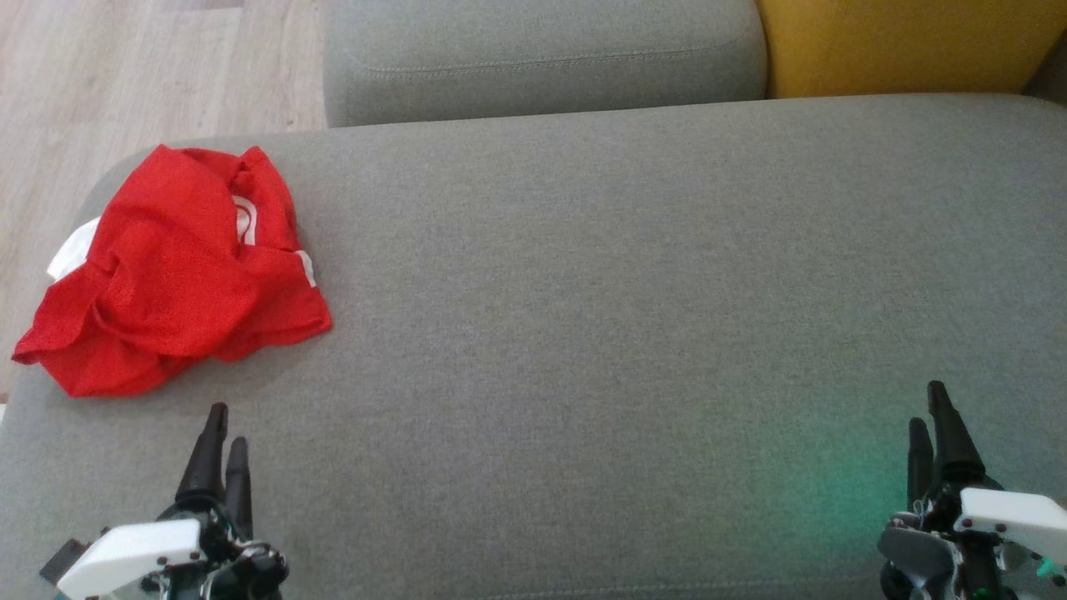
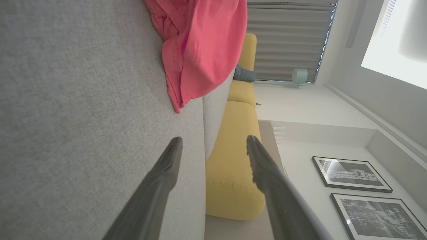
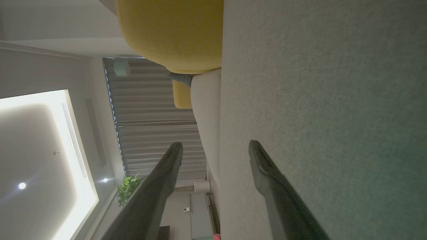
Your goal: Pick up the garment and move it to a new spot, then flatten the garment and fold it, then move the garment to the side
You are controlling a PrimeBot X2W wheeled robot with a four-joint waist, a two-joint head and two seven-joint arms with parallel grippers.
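floor point(image 1: 125, 75): pale wood boards at the upper left of the head view, beyond the seat's rounded corner.
garment point(image 1: 179, 271): red, crumpled in a heap at the left end of the grey seat, its left edge hanging over the seat's side; white marks show in its folds and a white scrap pokes out at its left.
left gripper point(image 1: 227, 425): lower left of the head view, near the garment's near edge but apart from it; its wrist view shows the two dark fingers spread wide, nothing between them.
grey seat point(image 1: 625, 292): wide fabric surface, bare from the garment across to the right.
back cushion point(image 1: 542, 58): grey, behind the seat, top middle.
green glow point(image 1: 834, 492): faint tint on the fabric just left of the right gripper.
right gripper point(image 1: 927, 406): lower right, over bare fabric, well apart from the garment; fingers spread wide, holding nothing.
yellow cushion point(image 1: 909, 42): top right, beside the back cushion.
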